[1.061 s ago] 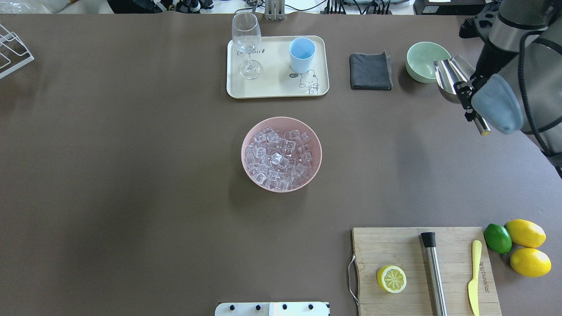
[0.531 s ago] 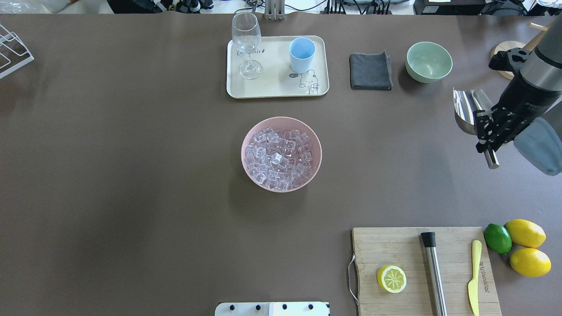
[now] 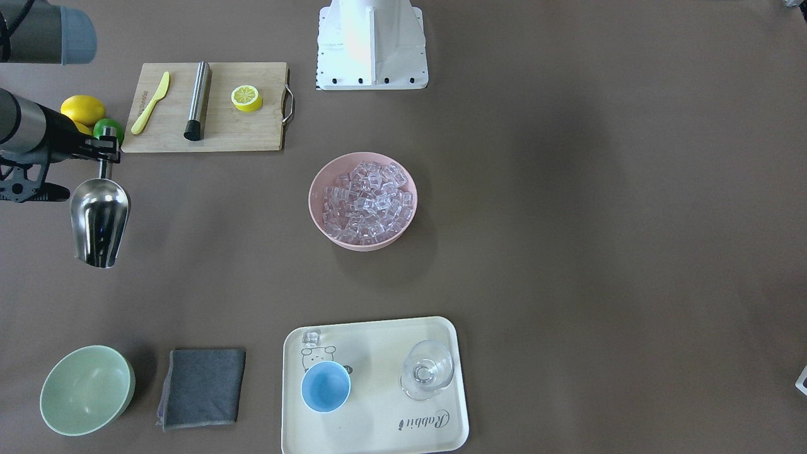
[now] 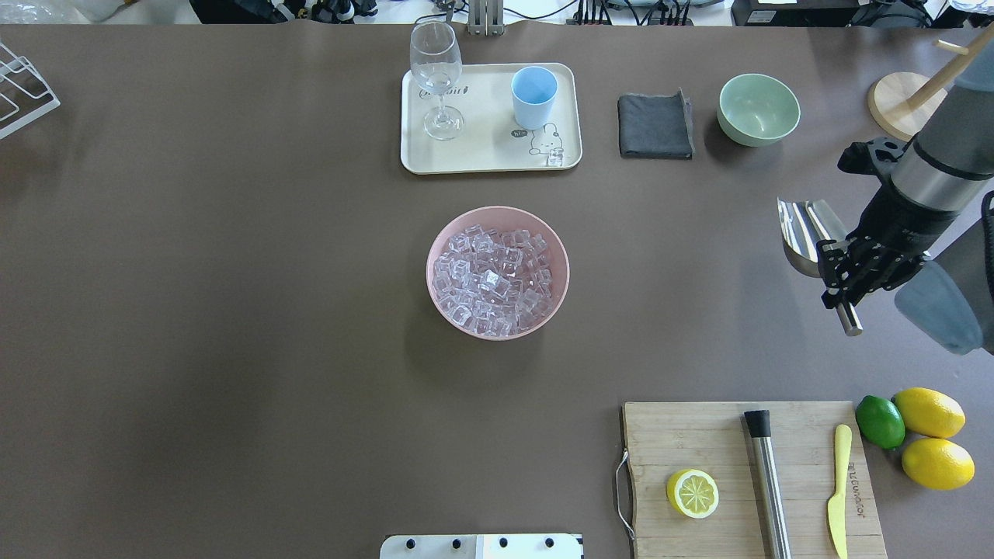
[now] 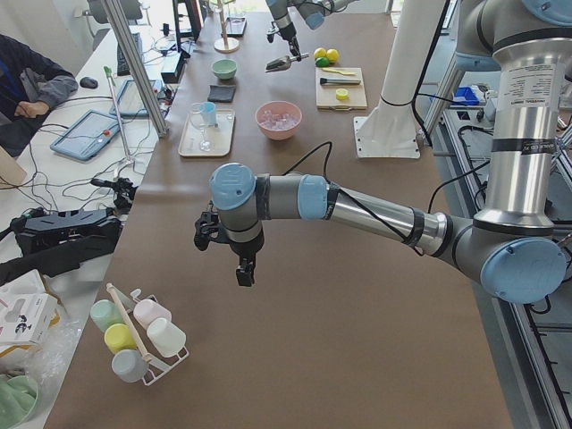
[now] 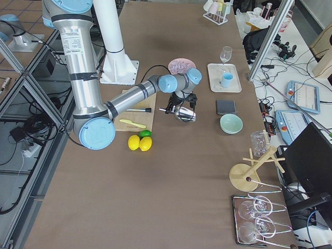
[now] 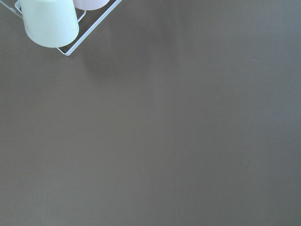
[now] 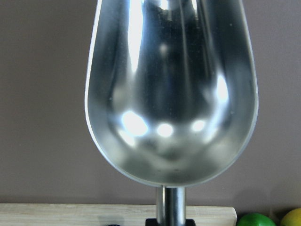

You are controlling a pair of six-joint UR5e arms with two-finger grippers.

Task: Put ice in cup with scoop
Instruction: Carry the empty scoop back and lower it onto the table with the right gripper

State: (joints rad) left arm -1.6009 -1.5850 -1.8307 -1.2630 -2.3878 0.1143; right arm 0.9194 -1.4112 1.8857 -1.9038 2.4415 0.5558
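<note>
My right gripper [image 4: 842, 272] is shut on the handle of the steel scoop [image 4: 804, 231] and holds it above the table at the right side, far from the pink bowl [image 4: 561, 256]. The scoop's trough [image 8: 171, 89] is empty; it also shows in the front view [image 3: 99, 221]. The ice [image 4: 493, 279] is heaped in the pink bowl at the table's middle. One cube [image 4: 554, 159] lies on the tray. The light-blue cup [image 4: 534, 97] stands upright on the cream tray [image 4: 481, 159]. My left gripper [image 5: 243, 268] hangs over bare table at the far left; I cannot tell its state.
A wine glass [image 4: 436, 74] stands on the tray beside the cup. A grey cloth [image 4: 656, 126] and a green bowl [image 4: 758, 109] lie right of the tray. A cutting board [image 4: 714, 442] holds a lemon half, a steel rod and a yellow knife. Lemons [image 4: 929, 411] lie nearby.
My right arm has carried the scoop from beside the green bowl towards the robot's side of the table, along the right edge. Nothing else has moved.
</note>
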